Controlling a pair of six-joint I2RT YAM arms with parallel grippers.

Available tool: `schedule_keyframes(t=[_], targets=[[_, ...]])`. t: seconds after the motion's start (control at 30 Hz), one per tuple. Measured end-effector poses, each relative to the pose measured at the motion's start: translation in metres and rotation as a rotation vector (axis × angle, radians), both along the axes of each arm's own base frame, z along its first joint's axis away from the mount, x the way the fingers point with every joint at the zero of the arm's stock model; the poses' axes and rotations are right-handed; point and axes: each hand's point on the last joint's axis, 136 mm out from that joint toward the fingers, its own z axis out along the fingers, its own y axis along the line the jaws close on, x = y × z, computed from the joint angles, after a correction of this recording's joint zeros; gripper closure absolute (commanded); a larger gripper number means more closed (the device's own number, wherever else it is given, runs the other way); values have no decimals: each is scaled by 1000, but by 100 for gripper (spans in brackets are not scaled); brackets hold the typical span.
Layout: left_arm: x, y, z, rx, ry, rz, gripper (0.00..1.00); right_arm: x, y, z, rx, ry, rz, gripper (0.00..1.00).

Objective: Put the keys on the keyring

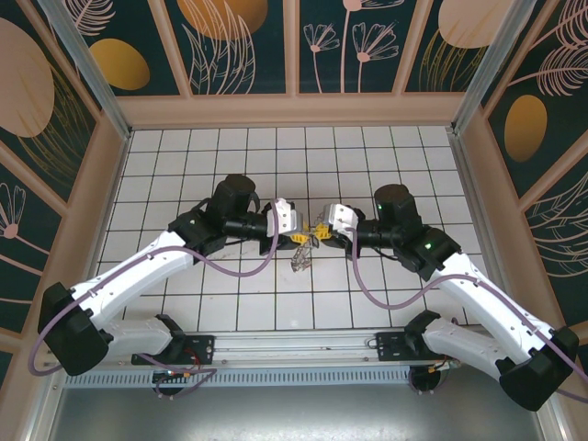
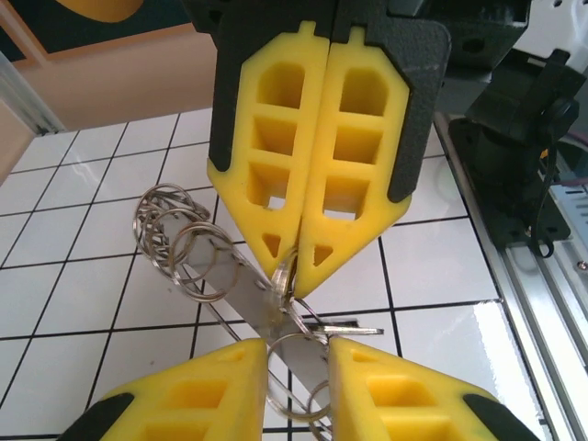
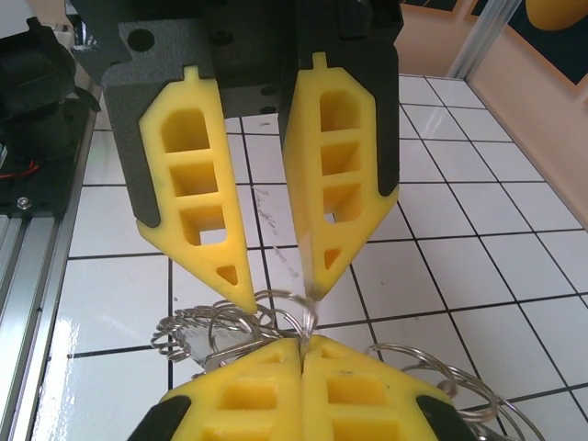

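Both grippers meet nose to nose above the middle of the white tiled table (image 1: 276, 156). Between them hangs the keyring (image 2: 175, 234), a tangle of thin silvery wire loops, with a flat silvery key (image 2: 230, 287) threaded among them. The bunch dangles just below the fingertips (image 1: 300, 259). My right gripper (image 3: 301, 345) is shut, its yellow tips pinching one loop (image 3: 276, 296). My left gripper (image 2: 299, 367) has its jaws a little apart, with a loop (image 2: 292, 347) spanning the gap and touching both pads. In the top view the left gripper (image 1: 304, 237) and right gripper (image 1: 322, 231) nearly touch.
Wooden walls (image 1: 294, 108) fence the table on three sides. An aluminium rail (image 1: 294, 347) runs along the near edge by the arm bases. Purple cables (image 1: 243, 269) loop beside each arm. More loops (image 3: 441, 367) hang in the air under the right gripper.
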Motion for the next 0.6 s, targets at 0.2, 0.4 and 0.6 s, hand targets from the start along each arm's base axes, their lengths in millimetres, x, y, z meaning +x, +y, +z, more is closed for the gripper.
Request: schedule_keyframes(t=[0.2,0.4,0.6], targets=[[3,8,6,15,-75,28,73,-4,2,0,1,1,15,100],[0,7,9,5,-68,15,73,-3,5,-2,1,4,22,100],[-2,-1,9,-7,-34,-23,75,-2,9,-4,0,6,31,100]])
